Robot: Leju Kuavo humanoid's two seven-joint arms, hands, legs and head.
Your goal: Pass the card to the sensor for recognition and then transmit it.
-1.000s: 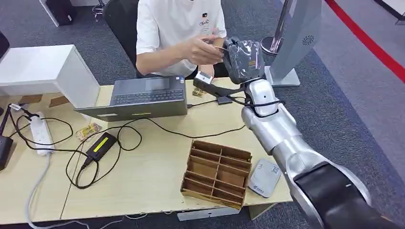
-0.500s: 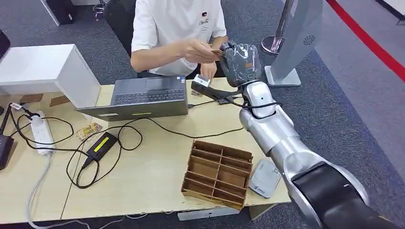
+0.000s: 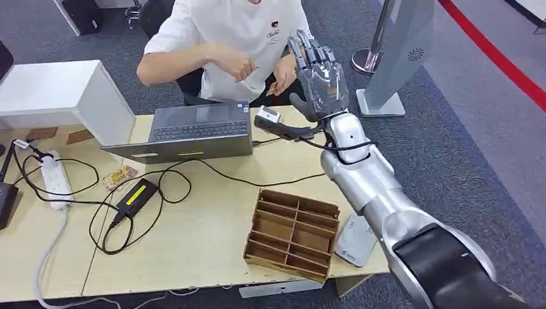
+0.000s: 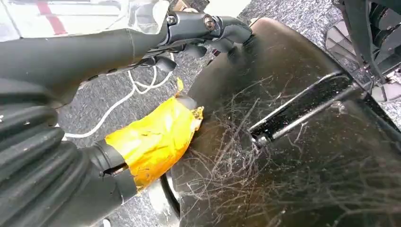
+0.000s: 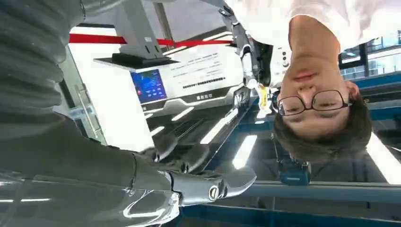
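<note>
Not much readable text here, sadly. The person's white shirt (image 3: 241, 29) has a small chest logo in script, too tiny for us to read. The black power brick (image 3: 136, 195) in front of the laptop (image 3: 193, 129) has a yellow label, also unreadable. The grey kiosk (image 3: 402, 45) well off to the right of the laptop has a round swirl mark. The screen (image 5: 189, 71) in the right wrist view has lines of text we can't make out.

On the bench (image 3: 212, 187) we count one laptop, one power brick, one white power strip (image 3: 55, 180) to its left, one slotted wooden box (image 3: 293, 232) in front and to the right, and one white sensor pad (image 3: 354, 239) just beside that box.

The right hand (image 3: 319, 71) is raised behind the laptop's right corner, fingers spread and holding nothing. We think the card (image 3: 273, 85) is the small tan bit in the person's hand (image 3: 283, 65), just left of the robot's palm. It's too small to call its long axis or where it points.

The left hand (image 4: 118, 52) has yellow tape on the thumb, and we can't tell how its fingers sit.
</note>
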